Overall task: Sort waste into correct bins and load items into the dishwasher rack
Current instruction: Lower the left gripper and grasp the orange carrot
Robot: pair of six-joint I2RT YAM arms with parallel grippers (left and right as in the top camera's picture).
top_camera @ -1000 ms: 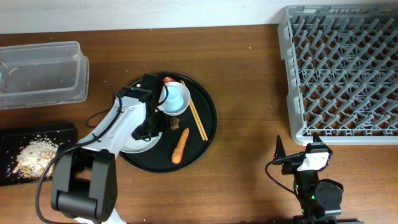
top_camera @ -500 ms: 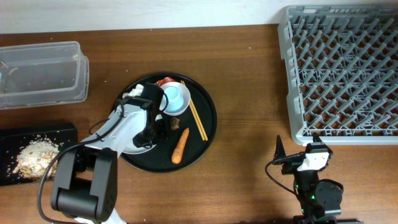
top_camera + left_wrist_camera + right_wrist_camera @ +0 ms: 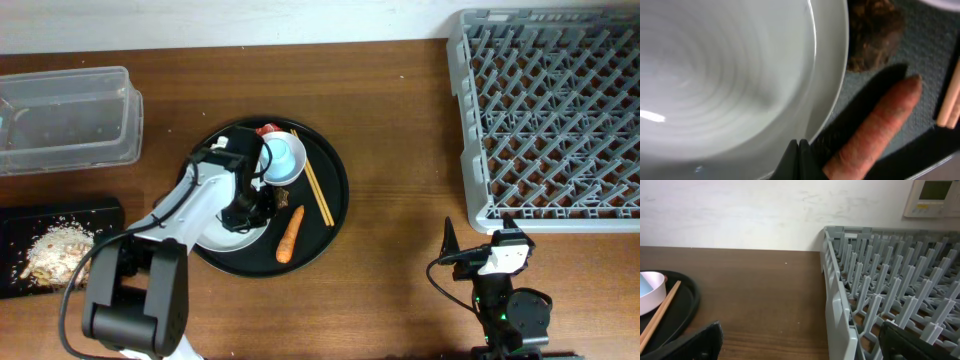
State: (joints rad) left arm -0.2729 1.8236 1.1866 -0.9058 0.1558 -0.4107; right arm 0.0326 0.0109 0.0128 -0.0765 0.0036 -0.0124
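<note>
Left gripper, closed and empty, hangs over the near-right rim of the white plate on the round black tray. Over the past second it edged right toward the carrot, now just beside it and probably the next waste to pick. Right gripper stands open at the desk's near right.
</note>
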